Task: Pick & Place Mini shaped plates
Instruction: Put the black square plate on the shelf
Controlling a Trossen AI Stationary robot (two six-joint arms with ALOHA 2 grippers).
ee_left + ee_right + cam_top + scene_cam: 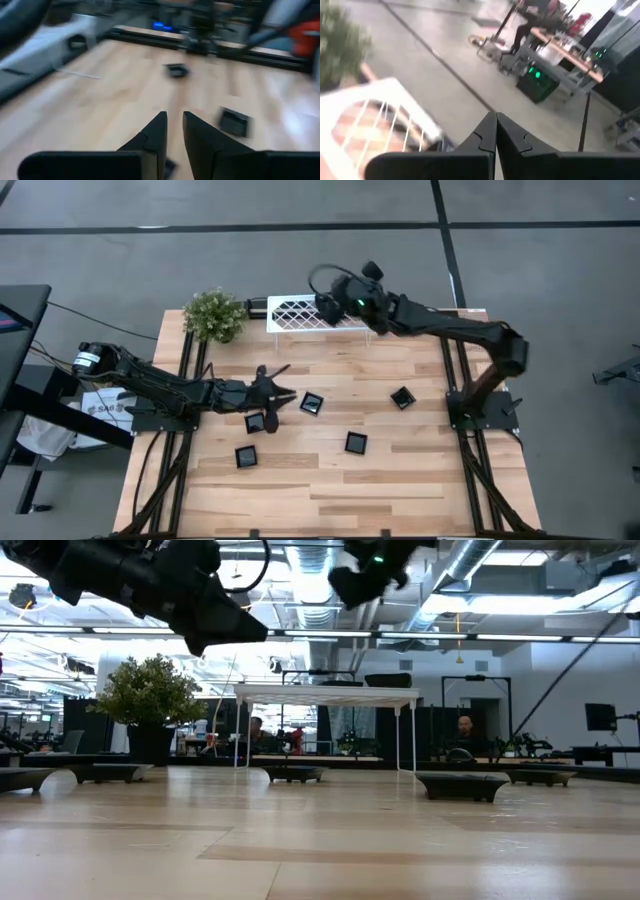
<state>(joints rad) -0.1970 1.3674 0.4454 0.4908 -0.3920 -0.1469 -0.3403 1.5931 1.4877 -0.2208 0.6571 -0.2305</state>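
Several mini shaped plates, small glossy black dishes, rest flat on the wooden table: one (311, 403), one (255, 422), one (246, 456), one (355, 443) and one (402, 397). My left gripper (288, 394) hovers well above the table's left-middle, between the first two of these plates. Its fingers (161, 132) stand a narrow gap apart with the dark edge of a plate showing between them. Three plates (176, 70) (234, 121) lie ahead of it. My right gripper (322, 308) is shut and empty (495, 120), raised above the white lattice rack (305, 312) at the far edge.
A potted plant (214, 314) stands at the far left next to the rack. In the low view the rack (328, 695) stands on thin legs. Bare wood lies along the near edge (330, 500). People sit in the room behind.
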